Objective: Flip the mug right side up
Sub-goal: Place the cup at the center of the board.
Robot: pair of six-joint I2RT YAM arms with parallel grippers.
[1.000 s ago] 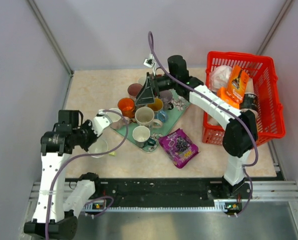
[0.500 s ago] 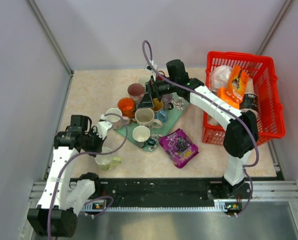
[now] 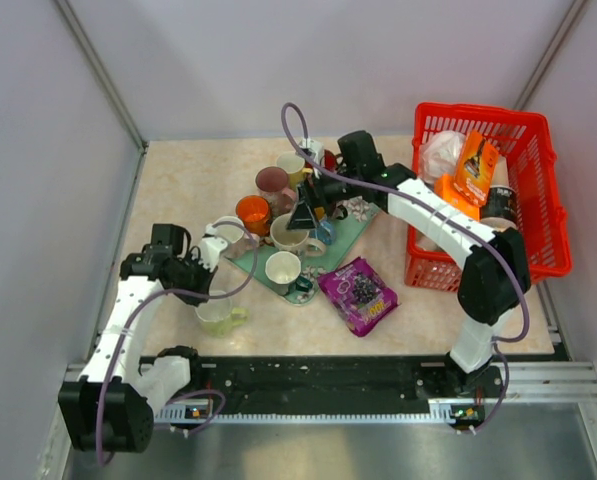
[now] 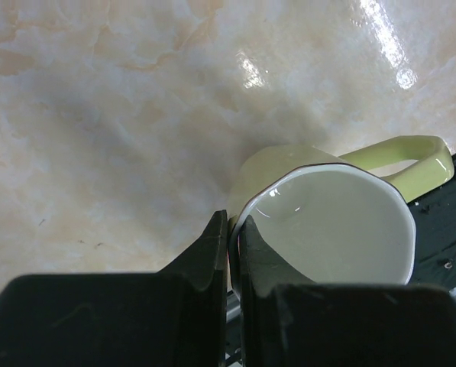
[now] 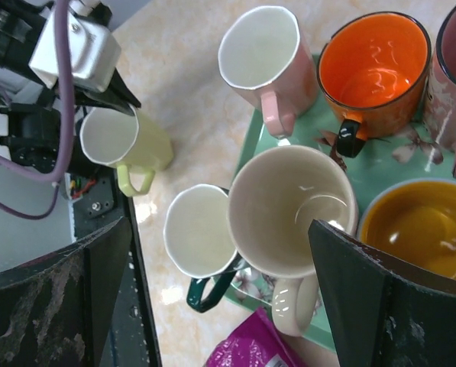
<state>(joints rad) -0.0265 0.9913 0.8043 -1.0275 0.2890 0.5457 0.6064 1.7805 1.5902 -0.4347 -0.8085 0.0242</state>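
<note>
The pale green mug [image 3: 219, 318] is mouth up near the table's front edge, its handle pointing right. In the left wrist view the mug [image 4: 328, 223] shows its white inside, and my left gripper [image 4: 233, 231] is shut on its rim, one finger inside and one outside. From above, the left gripper [image 3: 204, 293] sits at the mug's far-left side. My right gripper [image 3: 303, 214] hangs open over the tray of mugs, holding nothing. The right wrist view also shows the green mug [image 5: 125, 142] at the left, with the right gripper [image 5: 220, 229] spread wide above other cups.
A teal tray [image 3: 354, 226] carries several upright mugs, among them an orange mug [image 3: 252, 212] and a cream mug [image 3: 290, 233]. A purple packet [image 3: 358, 293] lies in front of the tray. A red basket [image 3: 539, 150] of packets stands at the right. The black rail [image 3: 328, 378] runs close in front of the green mug.
My left arm has swung toward the front edge with the green mug, whose mouth now faces up. The right gripper has drifted a little nearer over the tray, still open.
</note>
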